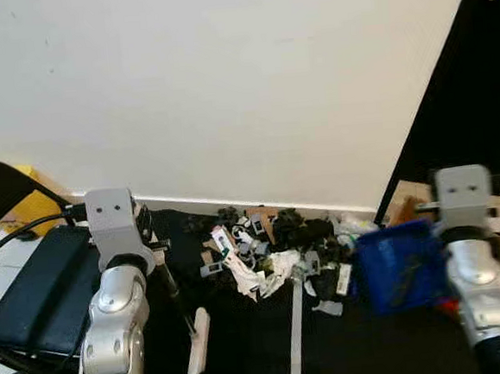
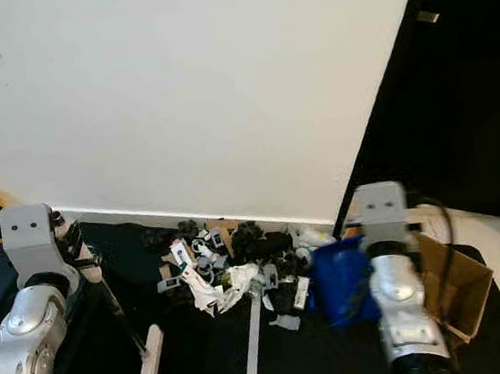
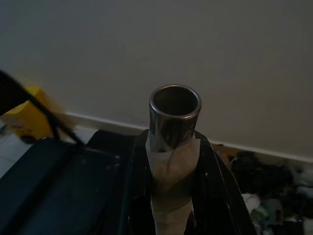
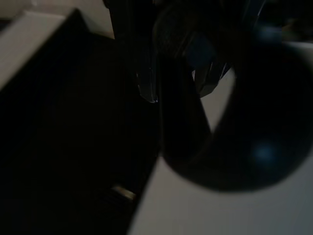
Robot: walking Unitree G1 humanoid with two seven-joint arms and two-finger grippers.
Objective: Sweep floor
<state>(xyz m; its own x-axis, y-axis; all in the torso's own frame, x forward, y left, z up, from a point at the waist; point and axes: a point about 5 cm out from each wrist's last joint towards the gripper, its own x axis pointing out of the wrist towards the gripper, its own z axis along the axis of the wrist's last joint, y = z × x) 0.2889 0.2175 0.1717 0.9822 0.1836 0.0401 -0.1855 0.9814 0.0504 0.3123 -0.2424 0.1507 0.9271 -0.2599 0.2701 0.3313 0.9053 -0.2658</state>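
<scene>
Head pair looked down from above at debris pile [image 1: 277, 254] by the wall [image 1: 225, 85], wrist views close along dim fingers, left sharing that wall.

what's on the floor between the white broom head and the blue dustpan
A heap of litter, scraps of paper, plastic and dark bits, lies between the broom head and the blue dustpan, seen in both eye views.

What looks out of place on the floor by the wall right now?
A heap of mixed scraps, black, grey and white bits, lies scattered on the dark mat against the white wall's baseboard. A torn brown cardboard box sits tilted and open beside the blue plastic dustpan.
</scene>
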